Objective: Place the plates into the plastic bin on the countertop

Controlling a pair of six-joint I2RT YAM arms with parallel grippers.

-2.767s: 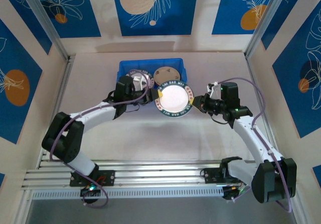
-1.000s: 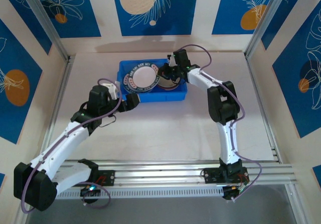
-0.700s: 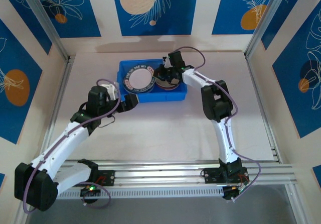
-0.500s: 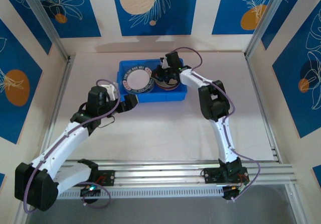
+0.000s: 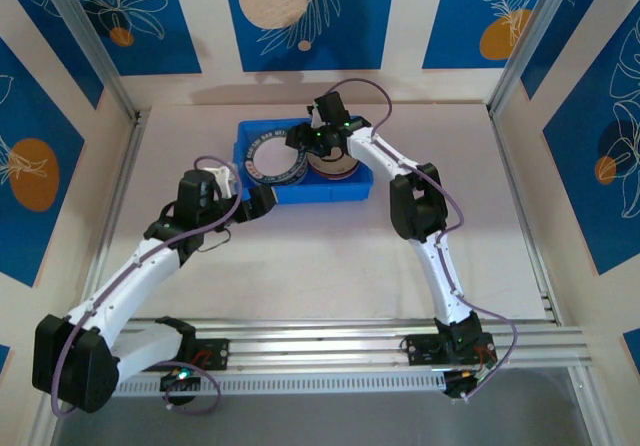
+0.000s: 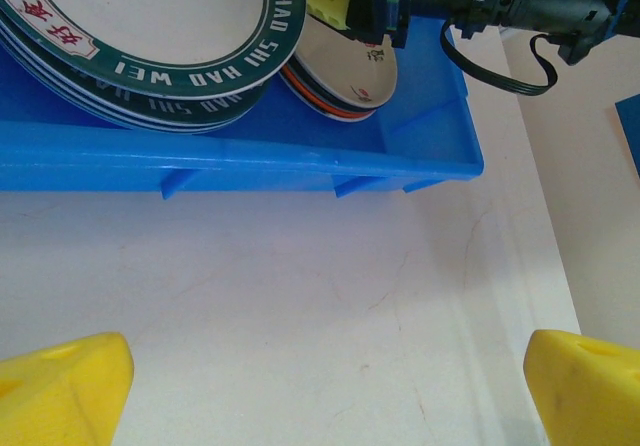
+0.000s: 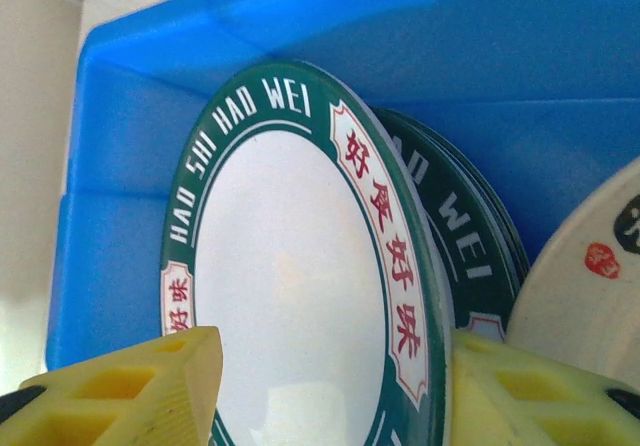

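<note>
One green-rimmed plate (image 7: 300,286) inside my right gripper (image 7: 335,376), fingers parted so it settles into the bin (image 7: 130,146); left gripper (image 6: 322,376) agape.

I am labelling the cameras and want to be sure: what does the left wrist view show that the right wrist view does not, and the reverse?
Left wrist view: the blue bin's outer front wall, the countertop before it, and an orange-edged plate under the cream plate. Right wrist view: the right gripper's open yellow fingers flanking the top green-rimmed plate. Both: that plate, the cream plate and the bin.
</note>
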